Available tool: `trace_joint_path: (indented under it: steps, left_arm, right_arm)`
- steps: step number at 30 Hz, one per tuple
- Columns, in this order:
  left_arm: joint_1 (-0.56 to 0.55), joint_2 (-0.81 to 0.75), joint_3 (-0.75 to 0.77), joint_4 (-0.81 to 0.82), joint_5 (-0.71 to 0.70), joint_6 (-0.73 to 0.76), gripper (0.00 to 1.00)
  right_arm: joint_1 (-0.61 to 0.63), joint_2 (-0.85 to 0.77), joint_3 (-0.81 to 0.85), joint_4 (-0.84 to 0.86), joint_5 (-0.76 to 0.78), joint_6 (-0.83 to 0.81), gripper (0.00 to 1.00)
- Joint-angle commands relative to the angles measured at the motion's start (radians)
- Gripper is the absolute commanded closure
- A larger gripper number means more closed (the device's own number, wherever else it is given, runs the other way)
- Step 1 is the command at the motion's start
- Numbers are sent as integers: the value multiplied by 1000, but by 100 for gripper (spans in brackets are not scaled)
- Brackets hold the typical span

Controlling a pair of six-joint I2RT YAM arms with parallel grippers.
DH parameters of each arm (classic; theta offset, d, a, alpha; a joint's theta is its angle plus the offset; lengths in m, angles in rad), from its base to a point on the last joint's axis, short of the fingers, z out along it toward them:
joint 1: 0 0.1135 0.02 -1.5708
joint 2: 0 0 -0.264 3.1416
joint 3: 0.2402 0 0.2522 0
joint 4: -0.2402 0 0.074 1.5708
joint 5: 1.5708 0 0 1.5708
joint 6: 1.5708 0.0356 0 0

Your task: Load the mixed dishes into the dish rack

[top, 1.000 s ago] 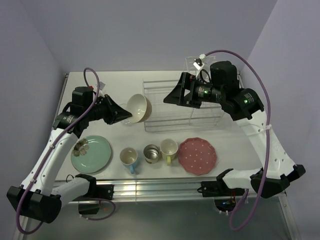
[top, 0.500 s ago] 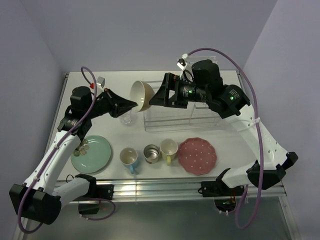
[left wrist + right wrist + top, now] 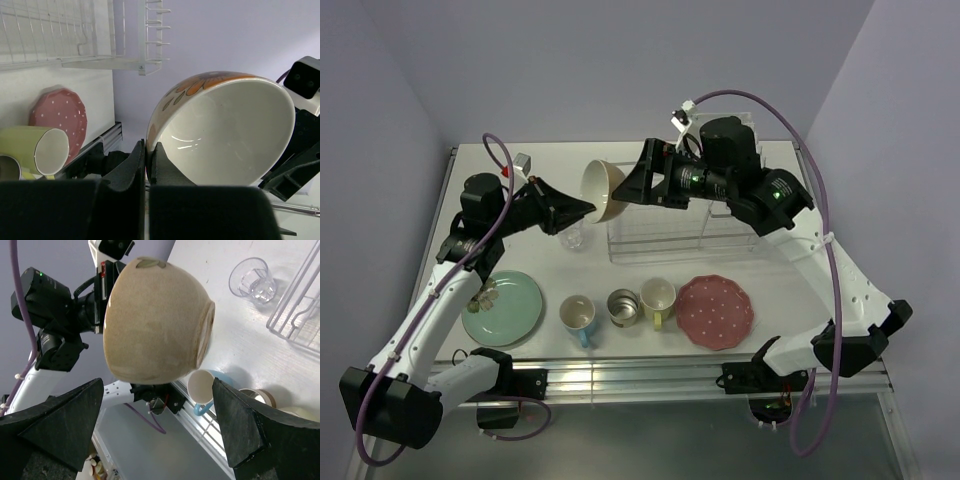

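My left gripper (image 3: pixel 586 208) is shut on the rim of the cream bowl (image 3: pixel 603 192) and holds it tilted in the air, left of the white wire dish rack (image 3: pixel 690 228). In the left wrist view the fingers (image 3: pixel 135 165) pinch the bowl's rim (image 3: pixel 225 130). My right gripper (image 3: pixel 638 185) is wide open, close to the bowl's far side. In the right wrist view the bowl's outside (image 3: pixel 155 320) fills the space just ahead of the open fingers (image 3: pixel 65 425). The clear glass (image 3: pixel 573 238) stands on the table below the bowl.
Along the front stand the mint-green plate (image 3: pixel 503 308), light-blue mug (image 3: pixel 578 316), metallic-tan cup (image 3: pixel 623 306), yellow-green mug (image 3: pixel 658 300) and pink dotted plate (image 3: pixel 715 311). The rack holds no dishes. The table's back edge meets the wall.
My left arm has lifted the bowl a little higher. My right gripper has swung left from over the rack to the bowl.
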State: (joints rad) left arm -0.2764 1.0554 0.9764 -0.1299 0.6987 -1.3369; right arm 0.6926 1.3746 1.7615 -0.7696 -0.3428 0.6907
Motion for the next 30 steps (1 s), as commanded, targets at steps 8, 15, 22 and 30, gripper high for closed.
trace_joint_path:
  steps: [8,15,22,30]
  left_arm:
    - [0,11,36,154,68,-36,100]
    - [0,15,25,135,62,-15,100]
    - [-1,35,39,99,59,21,100]
    - [-1,54,38,101,65,33,100]
  right_arm:
    - [7,44,26,87,39,6,4]
    - [10,60,36,89,54,18,7]
    - [16,70,18,116,50,35,8]
    - [21,119,81,89,74,24,14]
